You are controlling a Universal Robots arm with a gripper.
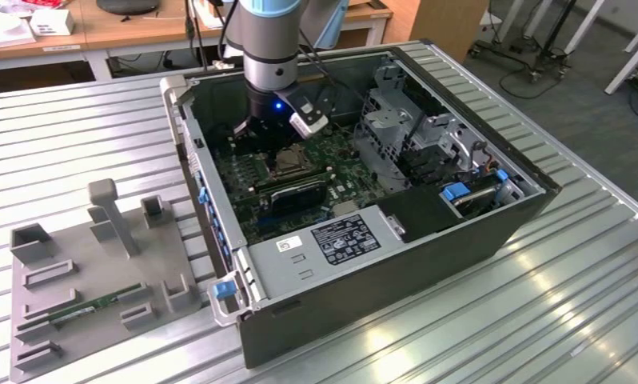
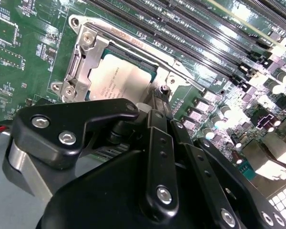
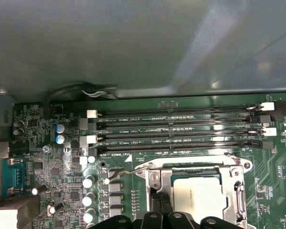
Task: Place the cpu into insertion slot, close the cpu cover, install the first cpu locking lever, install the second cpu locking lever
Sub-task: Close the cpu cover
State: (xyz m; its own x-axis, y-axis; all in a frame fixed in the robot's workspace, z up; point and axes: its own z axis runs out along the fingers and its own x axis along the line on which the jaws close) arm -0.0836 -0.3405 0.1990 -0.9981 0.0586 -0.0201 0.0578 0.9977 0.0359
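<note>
Green motherboard [image 2: 24,62], flat silvery-tan cpu [image 2: 120,82]

Cpu [image 2: 119,78] matt metal; cpu cover [image 2: 81,62] shiny metal.

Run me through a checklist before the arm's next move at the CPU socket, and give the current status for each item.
1. cpu flat in the slot: ok.
2. cover down around the cpu: ok.
3. Levers latched: cannot tell; one lever lies along the side by the memory slots.
4. gripper low at the cover's edge: ok.
5. Gripper off the memory slots: ok.
</note>
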